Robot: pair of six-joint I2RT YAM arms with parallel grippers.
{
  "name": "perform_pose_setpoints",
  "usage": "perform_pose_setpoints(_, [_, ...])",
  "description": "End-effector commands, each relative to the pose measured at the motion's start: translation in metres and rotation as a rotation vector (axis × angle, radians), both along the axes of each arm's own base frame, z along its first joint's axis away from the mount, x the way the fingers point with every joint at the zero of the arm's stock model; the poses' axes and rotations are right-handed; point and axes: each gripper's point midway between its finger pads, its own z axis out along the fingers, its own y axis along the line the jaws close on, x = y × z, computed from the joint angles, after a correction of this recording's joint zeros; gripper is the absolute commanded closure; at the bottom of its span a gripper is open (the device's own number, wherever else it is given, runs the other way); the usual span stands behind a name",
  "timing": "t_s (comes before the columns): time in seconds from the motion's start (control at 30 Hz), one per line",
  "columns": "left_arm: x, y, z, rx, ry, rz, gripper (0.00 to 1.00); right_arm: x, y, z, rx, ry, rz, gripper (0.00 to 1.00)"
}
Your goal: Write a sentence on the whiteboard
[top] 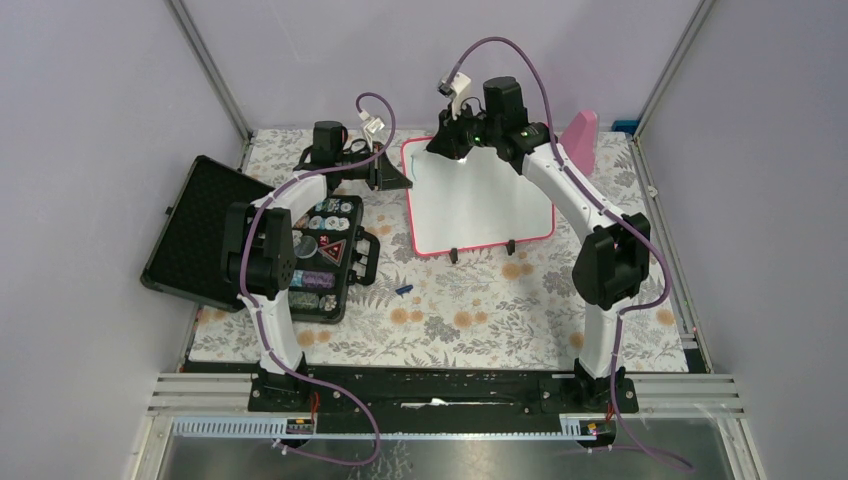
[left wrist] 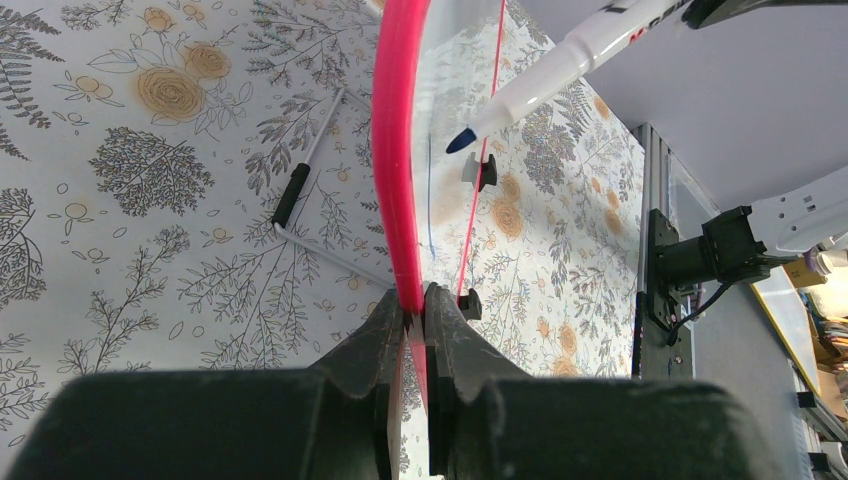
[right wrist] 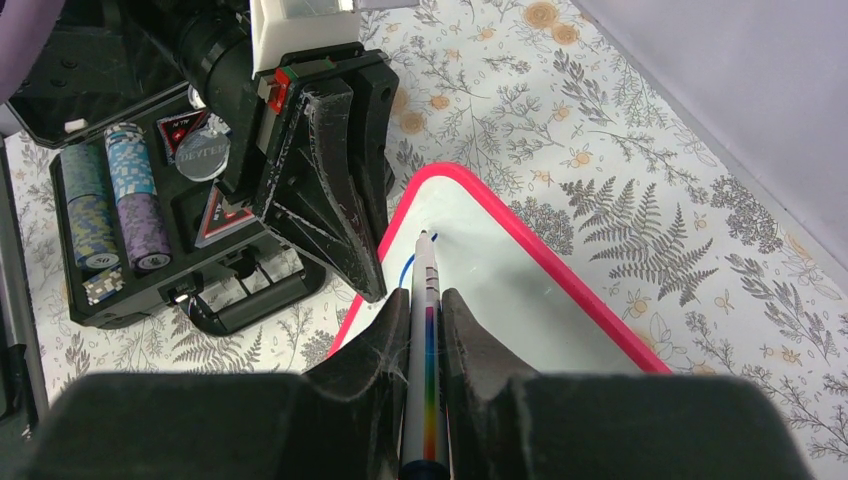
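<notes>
Up at the far middle of the table, the whiteboard [top: 480,205] is propped up on the floral cloth [top: 450,300], its two small black feet pointing toward the arm bases and its pink frame turned slightly off square. The left gripper [left wrist: 415,305] is pinching that frame on the board's left edge near the far corner, jaws squeezed right down on the thin pink rim, and the left wrist view is looking straight along the edge. The board's wire stand [left wrist: 290,195] is showing just beside the rim, over the cloth. From the other side, the right gripper [right wrist: 425,300] is reaching in over the far left corner, its fingers drawn narrow around a white marker [right wrist: 425,330] with a rainbow band on its barrel. The blue tip is pointing down at the white surface close to the corner, but whether it is actually touching cannot be told from these angles. Right beside the tip, a short blue stroke [right wrist: 405,270] is sitting on the board, and the rest of the white face is reading blank. Left of the board, an open black case [top: 325,250] is showing rows of poker chips, a small blue cap [top: 404,290] is lying on the cloth nearer the arms, and a pink paddle [top: 582,138] is standing at the far right.
</notes>
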Motion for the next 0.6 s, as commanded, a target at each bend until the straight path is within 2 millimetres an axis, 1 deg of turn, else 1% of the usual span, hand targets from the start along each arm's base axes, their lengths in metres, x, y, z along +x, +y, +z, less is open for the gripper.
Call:
perform_pose_setpoints(0.0, [-0.0037,-0.0133,0.0025,-0.002,-0.059,-0.057,1.0,0.0062,-0.0014,0.0147,0.001,-0.049,-0.014,1.0])
perform_pose_setpoints(0.23, [-0.0035,-0.0138,0.0031,-0.001,-0.063,-0.057,1.0,0.0105,-0.0018,0.007,-0.016,-0.049,-0.024,1.0])
perform_pose_setpoints(0.43, [-0.0032,-0.0138,0.0027,-0.001,-0.061,-0.056,1.0,0.0139,-0.0042,0.0081,-0.031,-0.06,-0.039,1.0])
perform_pose_setpoints(0.57, [-0.0026,-0.0135,0.0023,0.0,-0.059,-0.054,1.0,0.0147,-0.0096,0.0069,-0.055,-0.071,-0.057,1.0])
